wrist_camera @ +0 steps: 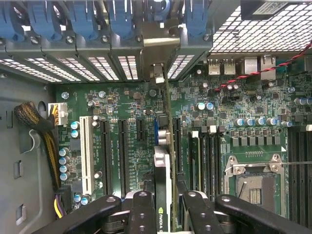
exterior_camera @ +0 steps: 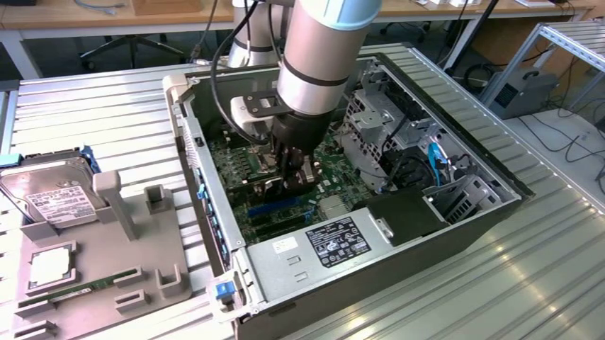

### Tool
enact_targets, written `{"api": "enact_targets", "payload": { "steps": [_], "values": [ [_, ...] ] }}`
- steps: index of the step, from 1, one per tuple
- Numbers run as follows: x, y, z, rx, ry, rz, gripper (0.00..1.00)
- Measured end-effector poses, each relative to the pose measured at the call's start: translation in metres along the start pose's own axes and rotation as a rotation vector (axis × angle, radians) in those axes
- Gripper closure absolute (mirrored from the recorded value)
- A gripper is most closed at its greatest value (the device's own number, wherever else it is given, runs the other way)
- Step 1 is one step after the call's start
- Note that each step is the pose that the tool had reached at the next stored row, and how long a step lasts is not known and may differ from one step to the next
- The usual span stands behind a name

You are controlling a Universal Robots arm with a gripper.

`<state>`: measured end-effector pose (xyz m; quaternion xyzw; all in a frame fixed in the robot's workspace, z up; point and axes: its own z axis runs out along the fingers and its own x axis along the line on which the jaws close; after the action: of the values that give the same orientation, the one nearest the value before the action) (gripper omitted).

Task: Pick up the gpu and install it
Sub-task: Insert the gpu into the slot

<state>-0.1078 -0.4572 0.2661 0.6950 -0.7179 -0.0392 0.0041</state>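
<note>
Standing edge-down, the gpu point(wrist_camera: 163, 195) points its bracket point(wrist_camera: 161, 48) at rear slots point(wrist_camera: 97, 66).

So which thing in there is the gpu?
Find the big open computer case. The arm reaches down into it, and its tool pinches the gpu, a thin card standing on edge over the green board. Unlike the flat slots beside it, it ends in a metal bracket.

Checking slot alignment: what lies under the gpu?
Under the gpu, gripped edge-on by the tool, lies the green motherboard with black expansion slots either side. Whatever sits directly beneath is hidden by the card itself.
</note>
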Motion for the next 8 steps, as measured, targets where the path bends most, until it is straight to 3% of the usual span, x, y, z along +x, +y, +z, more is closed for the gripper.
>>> {"api": "enact_targets", "payload": {
  "steps": [8],
  "values": [
    [0.0, -0.0014, -0.0002, -0.0002, 0.0002, 0.0, 0.73]
  ]
}}
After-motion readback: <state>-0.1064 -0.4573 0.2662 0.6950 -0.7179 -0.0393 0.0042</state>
